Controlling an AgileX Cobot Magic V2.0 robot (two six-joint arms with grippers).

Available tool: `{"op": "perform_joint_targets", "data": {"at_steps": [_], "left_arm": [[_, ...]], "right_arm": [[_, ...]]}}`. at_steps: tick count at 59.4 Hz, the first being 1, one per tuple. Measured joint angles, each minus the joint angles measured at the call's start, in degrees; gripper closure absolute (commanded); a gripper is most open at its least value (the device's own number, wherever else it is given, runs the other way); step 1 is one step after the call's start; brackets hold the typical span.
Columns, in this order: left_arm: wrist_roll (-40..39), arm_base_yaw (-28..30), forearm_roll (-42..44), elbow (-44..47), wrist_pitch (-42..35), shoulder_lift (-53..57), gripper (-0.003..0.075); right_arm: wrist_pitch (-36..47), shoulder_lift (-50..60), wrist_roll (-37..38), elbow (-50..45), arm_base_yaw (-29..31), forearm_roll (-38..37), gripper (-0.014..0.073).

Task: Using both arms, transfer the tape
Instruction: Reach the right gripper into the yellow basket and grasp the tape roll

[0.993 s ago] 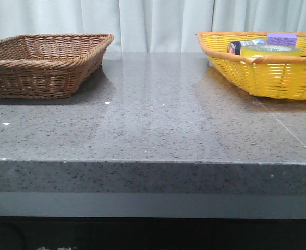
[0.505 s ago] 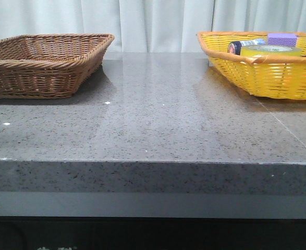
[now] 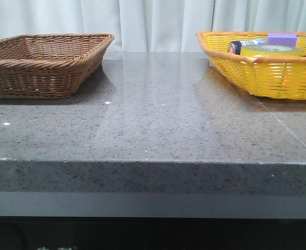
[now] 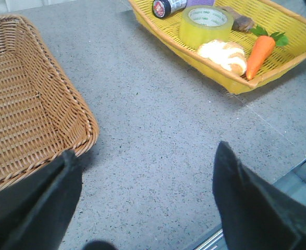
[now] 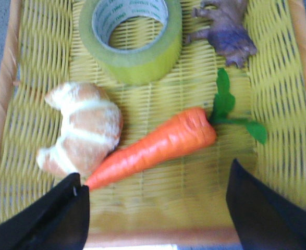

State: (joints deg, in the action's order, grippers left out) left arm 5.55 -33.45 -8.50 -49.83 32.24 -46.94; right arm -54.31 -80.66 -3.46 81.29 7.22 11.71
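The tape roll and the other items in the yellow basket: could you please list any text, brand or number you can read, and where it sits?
Tape: green lettering repeats around the pale inner core, too blurred to read in either wrist view.
Dark small bottle: its round end carries a light mark or print, too small to read.
Purple block: no text visible.
Yellow basket, brown basket: no labels or signs.
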Motion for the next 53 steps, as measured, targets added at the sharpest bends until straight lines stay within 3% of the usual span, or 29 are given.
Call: {"op": "perform_joint_targets", "data": {"at_steps": [30,53], "left_arm": [[0.00,0.00,0.00,0.22,0.00,0.00,0.0209],[0.00,0.00,0.00,0.20,0.00,0.00,0.0209]], "right_arm": [[-3.38,-27.63,0.00,27.27,0.00,1.52,0.0035],[-4.63,-40.51,0.00,38.13,0.00,1.52,0.0035]]}}
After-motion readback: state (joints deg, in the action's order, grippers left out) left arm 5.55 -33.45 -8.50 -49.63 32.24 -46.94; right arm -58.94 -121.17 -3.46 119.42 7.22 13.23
